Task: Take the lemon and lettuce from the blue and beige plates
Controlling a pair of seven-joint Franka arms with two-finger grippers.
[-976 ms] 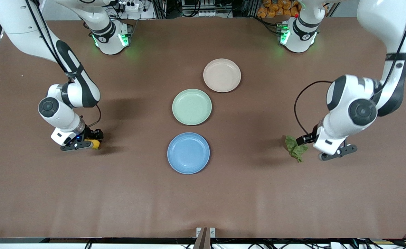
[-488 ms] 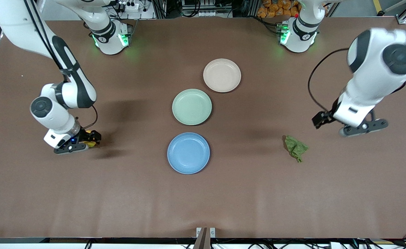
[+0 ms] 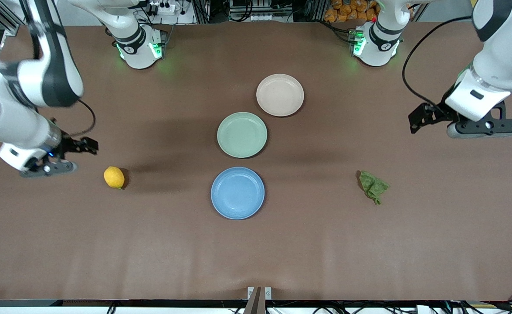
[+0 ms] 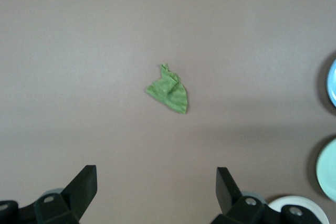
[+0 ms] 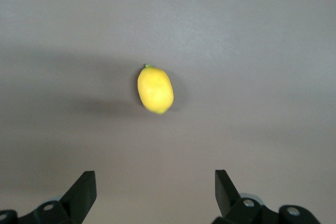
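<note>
A yellow lemon lies on the brown table toward the right arm's end, apart from the blue plate. It also shows in the right wrist view. A green lettuce leaf lies on the table toward the left arm's end and shows in the left wrist view. The blue plate and the beige plate are bare. My right gripper is open and empty over bare table beside the lemon. My left gripper is open and empty, raised over bare table near the lettuce.
A bare green plate sits between the blue and beige plates. Both arm bases stand along the table's edge farthest from the front camera. The blue plate's rim and the green plate's rim show at the edge of the left wrist view.
My right gripper has let go of the lemon and risen away toward its end of the table. My left gripper has lifted away from the lettuce, which stays where it lay.
</note>
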